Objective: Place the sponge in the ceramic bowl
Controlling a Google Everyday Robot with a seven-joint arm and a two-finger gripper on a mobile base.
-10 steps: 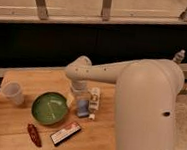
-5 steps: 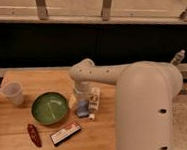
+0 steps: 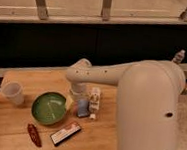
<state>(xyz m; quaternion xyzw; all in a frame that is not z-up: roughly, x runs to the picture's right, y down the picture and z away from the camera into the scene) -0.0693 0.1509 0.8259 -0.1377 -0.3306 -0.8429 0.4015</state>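
Gripper (image 3: 77, 96) hanging just above the right rim of the ceramic bowl (image 3: 49, 108), pointing down at the table (image 3: 11, 126). Open or clamped: cannot tell, with the wrist covering the tip.

Sponge (image 3: 82, 107) sitting outside the bowl, just beside its right rim and directly under the gripper, slightly to the right. Looking like a small soft block, with a blue face turned toward the camera. Far smaller than the bowl. Touching the gripper or not: cannot tell.

Bowl resting on the wood, round and shallow, green inside with a darker rim.

White bottle (image 3: 94, 99) standing right of the bowl, just past the sponge. Plastic cup (image 3: 13, 92) standing left of the bowl, near its upper-left rim. Red-and-black box (image 3: 65, 133) lying flat below the bowl's lower-right edge. Dark red object (image 3: 34, 134) lying below the bowl's lower-left edge.

White arm (image 3: 107, 73) reaching in from the right of the bowl.
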